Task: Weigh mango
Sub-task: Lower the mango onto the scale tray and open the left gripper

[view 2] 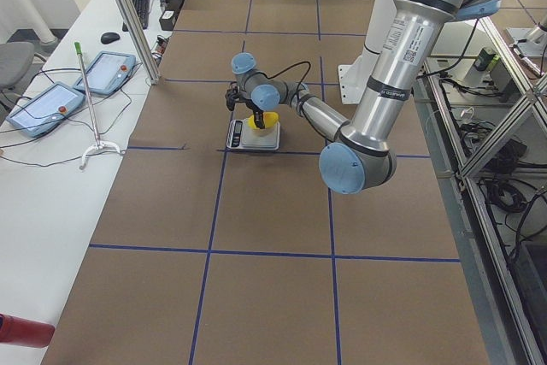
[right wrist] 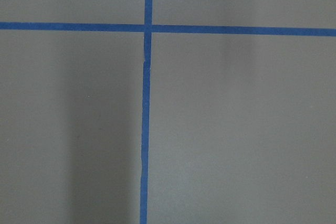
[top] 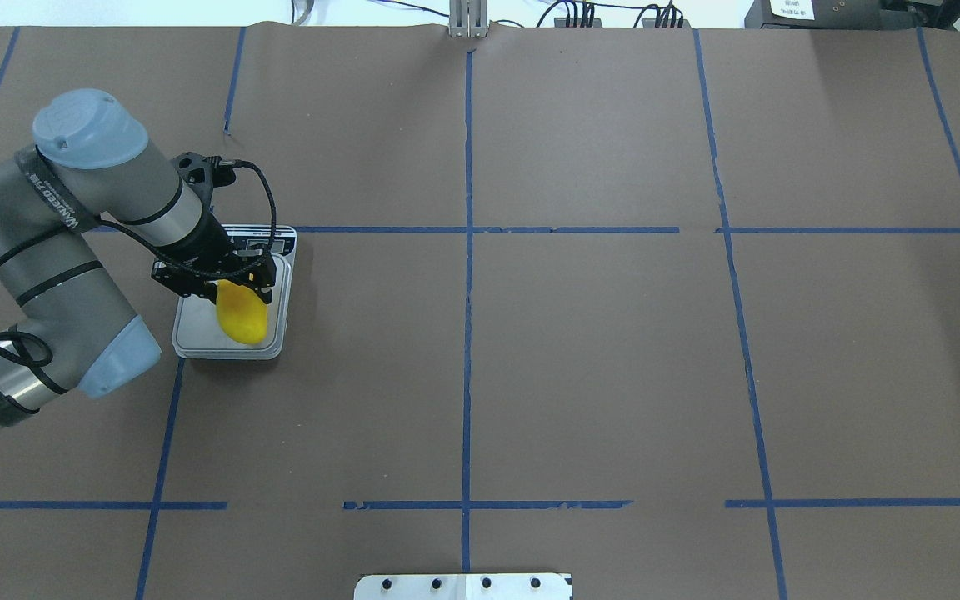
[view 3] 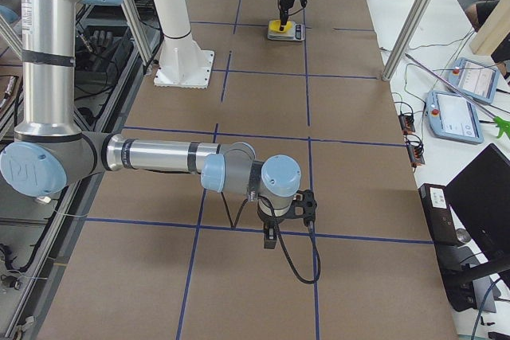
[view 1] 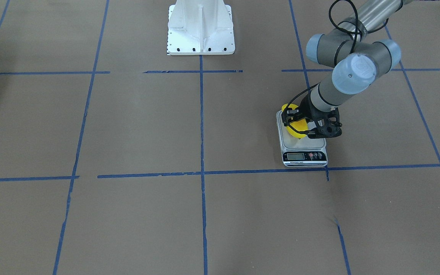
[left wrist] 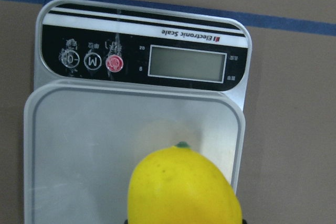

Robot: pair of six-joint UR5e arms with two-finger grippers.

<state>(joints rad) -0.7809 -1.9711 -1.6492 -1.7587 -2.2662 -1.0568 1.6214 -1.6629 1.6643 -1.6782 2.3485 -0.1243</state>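
Observation:
The yellow mango (top: 243, 315) is gripped at its upper end by my left gripper (top: 234, 282), which is shut on it. It hangs tilted over the platform of the white digital scale (top: 194, 340). I cannot tell whether its lower end touches the platform. In the left wrist view the mango (left wrist: 184, 187) fills the bottom centre over the scale's platform (left wrist: 79, 145), and the display (left wrist: 187, 63) is blank. In the front view the mango (view 1: 295, 128) sits over the scale (view 1: 304, 156). My right gripper (view 3: 271, 236) points down at the bare table far from the scale; I cannot tell whether it is open or shut.
The table is covered in brown paper with a blue tape grid (top: 467, 250). The robot's white base (view 1: 201, 28) stands at the table's middle edge. Tablets and cables (view 2: 51, 100) lie on a side bench beyond the table.

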